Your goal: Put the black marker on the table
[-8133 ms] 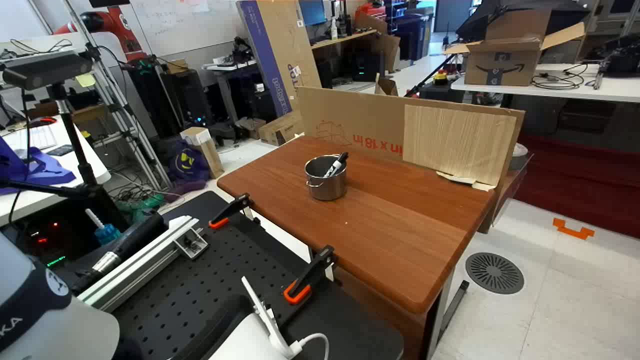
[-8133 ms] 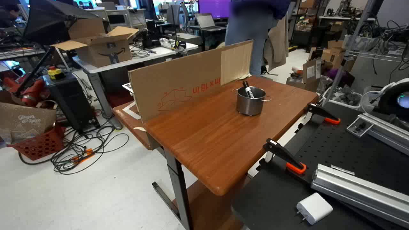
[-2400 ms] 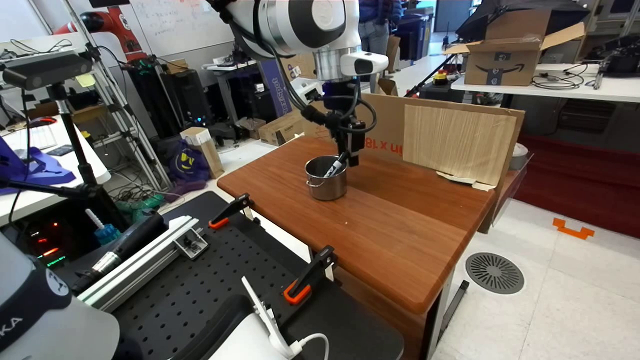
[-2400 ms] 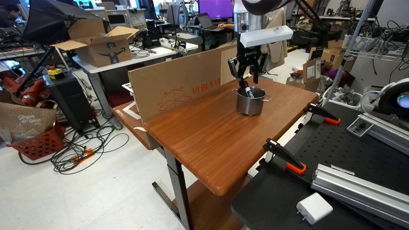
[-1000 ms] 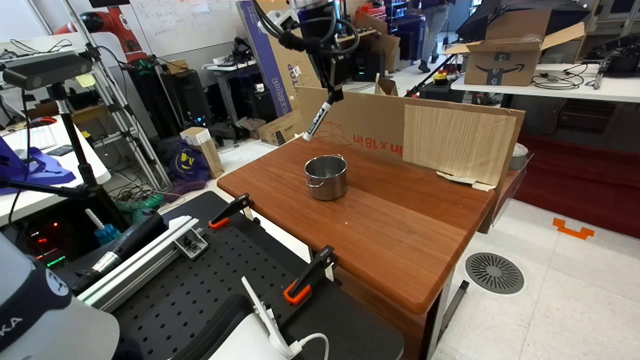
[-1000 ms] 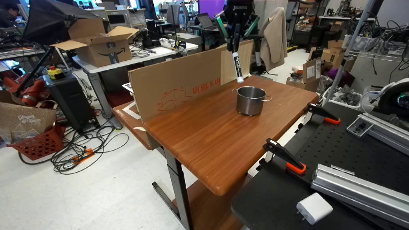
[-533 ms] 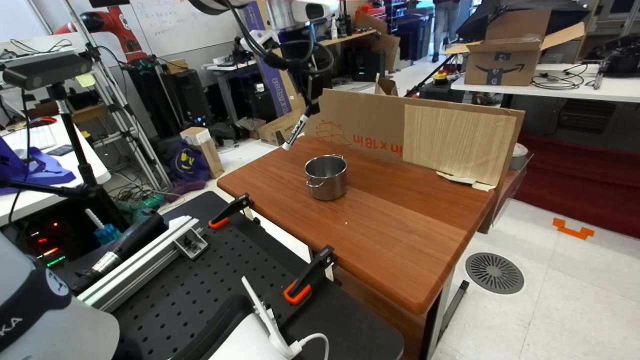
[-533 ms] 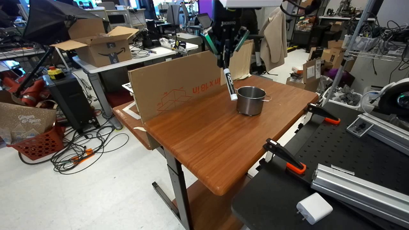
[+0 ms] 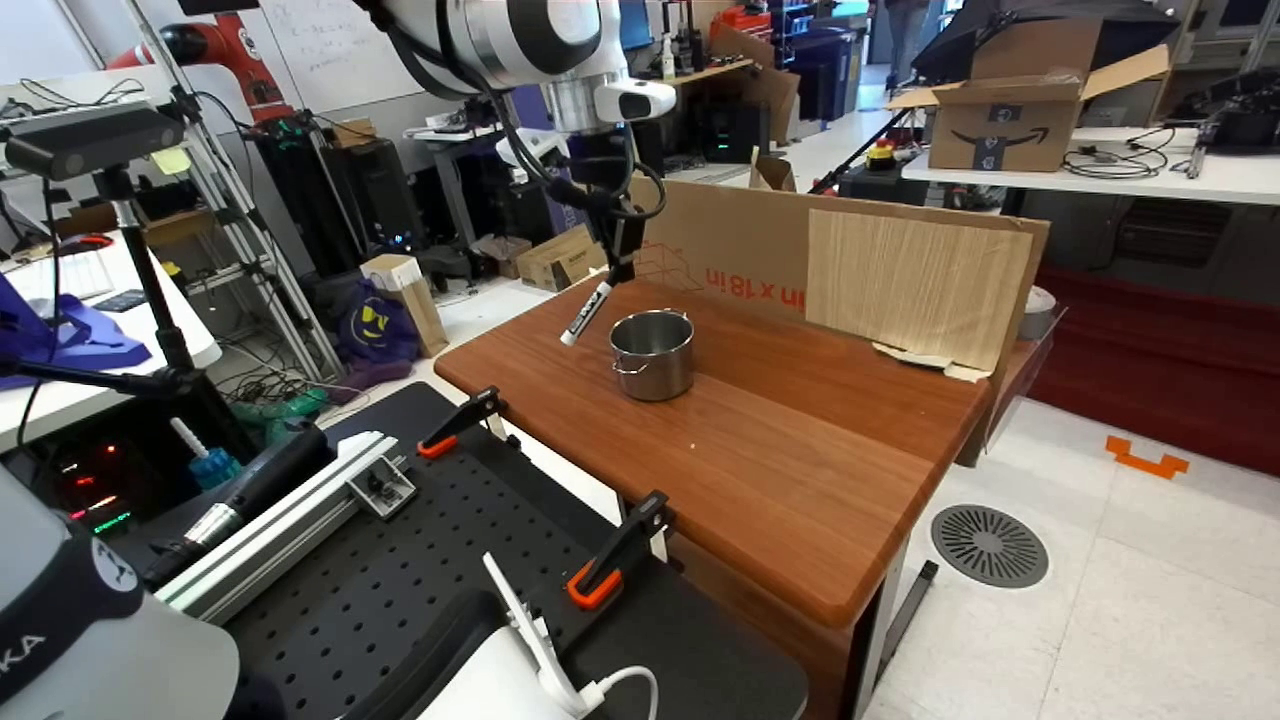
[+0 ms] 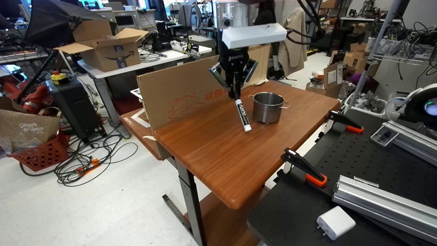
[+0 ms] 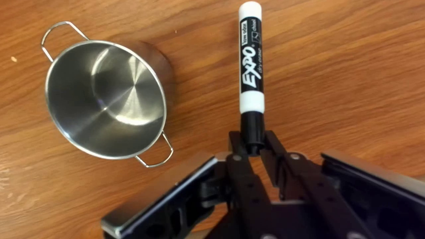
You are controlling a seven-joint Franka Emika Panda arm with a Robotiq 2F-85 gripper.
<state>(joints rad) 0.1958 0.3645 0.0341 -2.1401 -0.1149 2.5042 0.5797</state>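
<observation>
Lying near me: black perforated board (image 9: 440, 530), two orange-tipped clamps (image 9: 622, 553) along its edge. Next, the table (image 9: 780, 480), reddish-brown. Metal pot (image 9: 653, 375) stands on it. Just beside that, gripper (image 11: 253, 139) pinches the black marker (image 11: 251, 59) by its cap, marker tilted, white end down over the table; can't tell if it touches. Behind, upright cardboard panel (image 9: 745, 225). Farther back, cardboard box (image 9: 965, 125) on a white desk (image 9: 1225, 183).

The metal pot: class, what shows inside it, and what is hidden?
Inside the metal pot, the wrist view shows the shiny base and much of the inner wall. On the side nearest the black marker, the pot itself covers the inner wall.
</observation>
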